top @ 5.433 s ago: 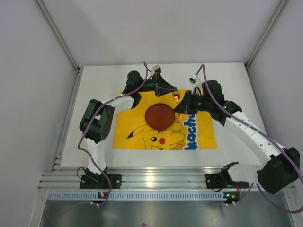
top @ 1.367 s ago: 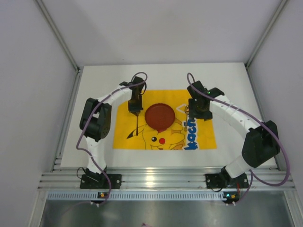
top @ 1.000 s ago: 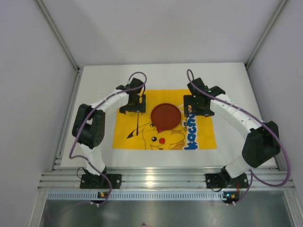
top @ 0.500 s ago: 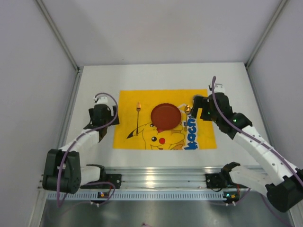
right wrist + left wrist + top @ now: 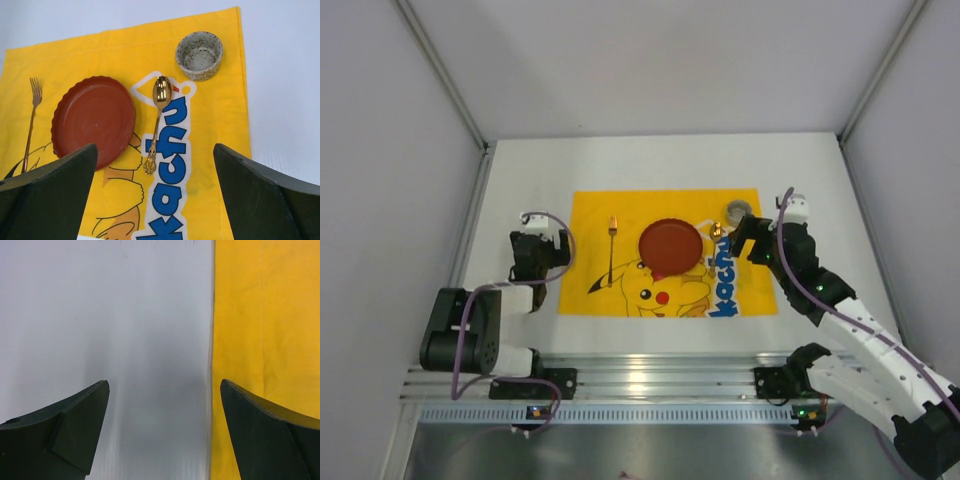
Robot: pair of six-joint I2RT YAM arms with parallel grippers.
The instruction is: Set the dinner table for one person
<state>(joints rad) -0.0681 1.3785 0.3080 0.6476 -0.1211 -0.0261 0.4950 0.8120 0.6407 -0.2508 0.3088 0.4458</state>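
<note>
The dinner table (image 5: 520,180) is a white tabletop with a yellow Pikachu mat (image 5: 665,295) laid on it. On the mat lie a red plate (image 5: 671,244), a gold fork (image 5: 612,250) to its left, a gold spoon (image 5: 157,120) to its right, and a small speckled bowl (image 5: 737,209) at the back right corner. My left gripper (image 5: 539,250) hangs open over bare table just left of the mat's edge (image 5: 265,315). Over the mat's right side my right gripper (image 5: 748,240) is open and empty, with the spoon's handle below it.
A ribbed aluminium rail (image 5: 650,380) runs along the near edge, with both arm bases on it. White walls stand on the left, right and back. The left arm is folded low beside the mat; the right arm stretches along the table's right side.
Both arms have pulled back from the plate, the left one folding down beside the mat. The fork, spoon and bowl lie uncovered on the mat.
</note>
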